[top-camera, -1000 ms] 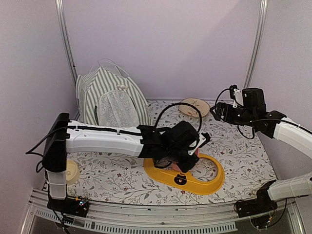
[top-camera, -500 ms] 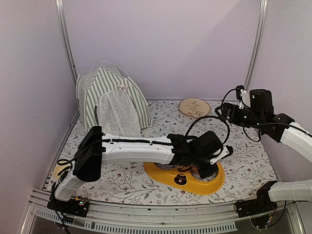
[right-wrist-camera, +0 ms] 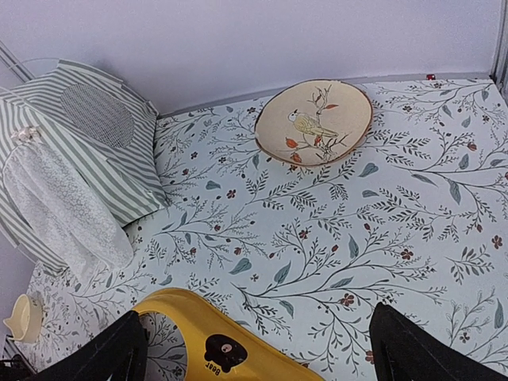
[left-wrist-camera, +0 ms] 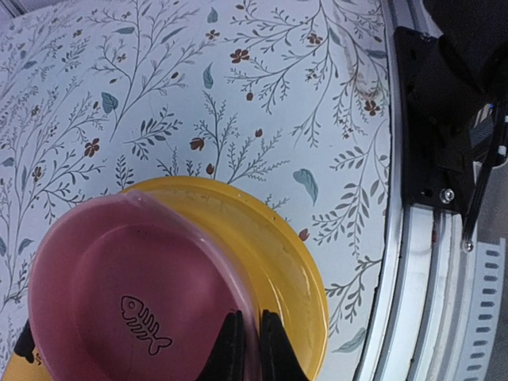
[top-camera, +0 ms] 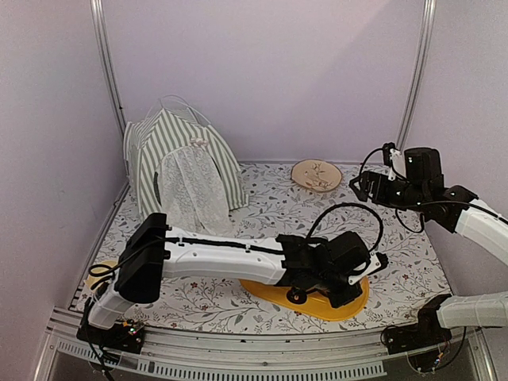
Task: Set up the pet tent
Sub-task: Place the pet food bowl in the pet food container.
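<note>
The pet tent (top-camera: 181, 163), green-and-white striped with a white lace curtain, stands upright at the back left. In the right wrist view the pet tent (right-wrist-camera: 75, 151) shows its round black mesh window. My left gripper (top-camera: 351, 287) reaches far right over the yellow feeder stand (top-camera: 305, 300). In the left wrist view that gripper (left-wrist-camera: 246, 333) is shut on the rim of a pink bowl (left-wrist-camera: 119, 294) with a fish-bone print, which sits over the yellow feeder stand (left-wrist-camera: 298, 262). My right gripper (top-camera: 359, 187) hovers at the right, open and holding nothing, far from the tent.
A bird-painted plate (right-wrist-camera: 313, 119) lies at the back of the floral mat. A small cream bowl (right-wrist-camera: 22, 317) sits at the near left, half hidden by my left arm. The yellow feeder stand (right-wrist-camera: 230, 341) shows a bear label. The table's metal rail (left-wrist-camera: 413, 262) runs close beside the stand.
My left arm has swung right along the yellow stand with the pink bowl, from its middle to its right end, and come lower. The right gripper shifted slightly right.
</note>
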Action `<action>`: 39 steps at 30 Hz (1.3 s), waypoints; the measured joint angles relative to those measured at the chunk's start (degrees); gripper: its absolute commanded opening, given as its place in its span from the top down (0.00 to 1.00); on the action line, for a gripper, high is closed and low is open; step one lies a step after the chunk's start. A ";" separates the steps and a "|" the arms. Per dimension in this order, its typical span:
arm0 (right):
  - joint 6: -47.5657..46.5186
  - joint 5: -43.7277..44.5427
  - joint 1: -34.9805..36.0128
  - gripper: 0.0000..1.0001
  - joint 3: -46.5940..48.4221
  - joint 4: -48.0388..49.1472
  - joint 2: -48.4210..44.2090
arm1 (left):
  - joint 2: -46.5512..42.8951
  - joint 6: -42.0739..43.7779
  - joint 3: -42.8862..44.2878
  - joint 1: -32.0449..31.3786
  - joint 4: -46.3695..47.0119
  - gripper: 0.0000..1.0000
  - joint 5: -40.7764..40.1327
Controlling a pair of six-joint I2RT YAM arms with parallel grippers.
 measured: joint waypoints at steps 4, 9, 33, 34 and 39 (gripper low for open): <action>0.00 -0.20 0.00 0.01 -0.15 -0.09 0.48 | -0.31 -1.22 -1.05 0.44 1.14 1.00 -0.55; -0.02 -0.44 0.00 0.01 -0.15 -0.13 0.63 | -0.15 -2.03 -3.61 0.92 0.87 1.00 -0.15; -0.02 -5.01 0.00 0.01 -1.03 2.16 3.91 | -23.69 -9.99 -29.22 3.58 13.18 0.00 -8.83; 0.02 -5.42 0.04 0.01 -1.27 2.51 4.24 | -26.62 -11.13 -31.04 4.17 14.19 0.00 -10.49; 0.37 -6.23 3.02 0.01 -1.90 4.17 7.26 | -36.26 -17.40 -39.74 6.75 17.99 0.00 -16.68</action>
